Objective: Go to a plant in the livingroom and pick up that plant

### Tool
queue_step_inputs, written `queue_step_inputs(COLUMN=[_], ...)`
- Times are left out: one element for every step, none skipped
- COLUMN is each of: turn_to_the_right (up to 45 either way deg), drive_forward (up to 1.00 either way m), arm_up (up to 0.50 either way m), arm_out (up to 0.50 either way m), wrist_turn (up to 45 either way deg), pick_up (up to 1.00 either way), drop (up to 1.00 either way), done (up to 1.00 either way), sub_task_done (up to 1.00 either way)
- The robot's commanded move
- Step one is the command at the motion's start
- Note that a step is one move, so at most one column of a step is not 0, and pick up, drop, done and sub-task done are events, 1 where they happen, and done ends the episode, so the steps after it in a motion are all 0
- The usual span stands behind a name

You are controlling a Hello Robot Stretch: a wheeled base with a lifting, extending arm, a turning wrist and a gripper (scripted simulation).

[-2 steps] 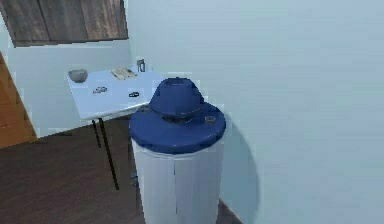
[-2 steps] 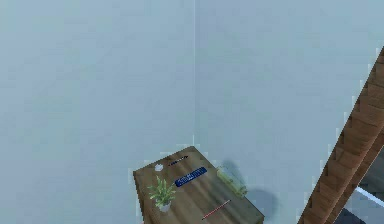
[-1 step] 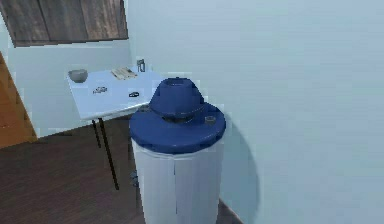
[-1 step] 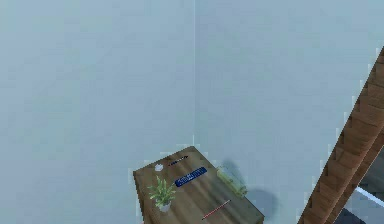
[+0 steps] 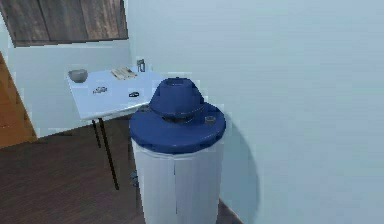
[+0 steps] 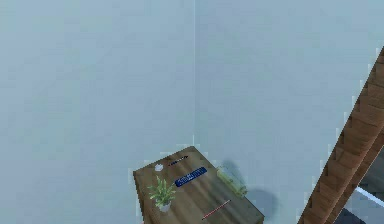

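Note:
A small green plant (image 6: 160, 191) in a pale pot stands on a brown wooden table (image 6: 225, 195), near the table's left edge, low in the arm side view. A pale yellow-green object (image 6: 232, 184) also shows at the table's right side, against the wall. A dark blue flat object (image 6: 190, 178) lies on the tabletop beside the plant, and a small pale round thing (image 6: 158, 167) sits at the table's far corner.
In the forward view a white cylindrical bin with a dark blue lid (image 5: 178, 125) stands close ahead. Behind it is a pale table (image 5: 108, 88) on thin dark legs, bearing a bowl (image 5: 77, 75) and small items. A wooden door (image 5: 12, 110) is at the left, a wooden frame (image 6: 350, 150) in the arm side view's right.

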Motion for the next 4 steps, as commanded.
queue_step_inputs(turn_to_the_right=[0.0,0.0,0.0,0.0], drive_forward=[0.00,0.00,0.00,0.00], arm_up=[0.00,0.00,0.00,0.00], arm_out=[0.30,0.00,0.00,0.00], wrist_turn=[0.0,45.0,45.0,45.0], pick_up=[0.00,0.00,0.00,0.00], drop=[0.00,0.00,0.00,0.00], done=[0.00,0.00,0.00,0.00], sub_task_done=[0.00,0.00,0.00,0.00])
